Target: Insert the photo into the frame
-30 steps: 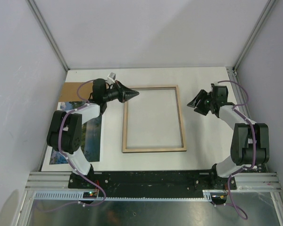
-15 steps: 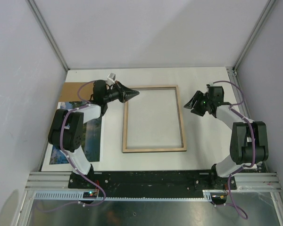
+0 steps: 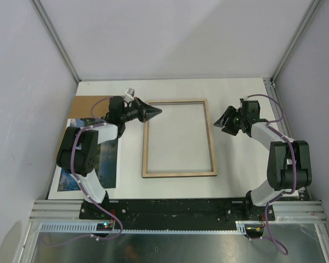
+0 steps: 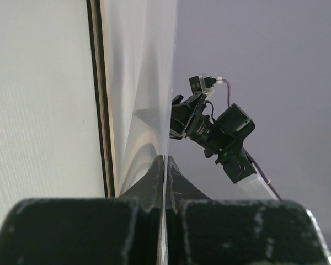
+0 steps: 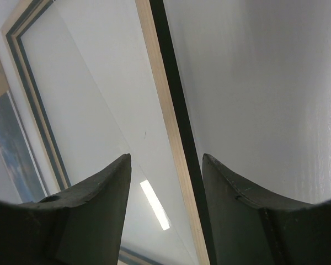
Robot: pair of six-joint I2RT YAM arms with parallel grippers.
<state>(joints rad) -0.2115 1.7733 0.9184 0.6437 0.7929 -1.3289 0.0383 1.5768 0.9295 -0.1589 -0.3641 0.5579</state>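
- The frame (image 3: 179, 175) lies flat in the middle of the worktop (image 3: 236, 164), pale wood side up.
- The photo (image 3: 108, 161) lies picture side up to the frame's left, partly under the left arm. A brown cardboard (image 3: 85, 107) sheet lies beyond it.
- The left gripper (image 3: 158, 110) is closed on a thin, clear plastic sheet, its tip at the frame's far-left corner.
- The right gripper (image 3: 223, 120) is partly open and empty, just beside the frame's right rail.
- The photo looks thin, light and floppy. Lying flat, it is probably hard to pinch and creases easily, so a free corner or edge seems the best hold.
- The frame looks stiff. Its pane is likely slick and fragile, so the wooden rail is the safer grip.
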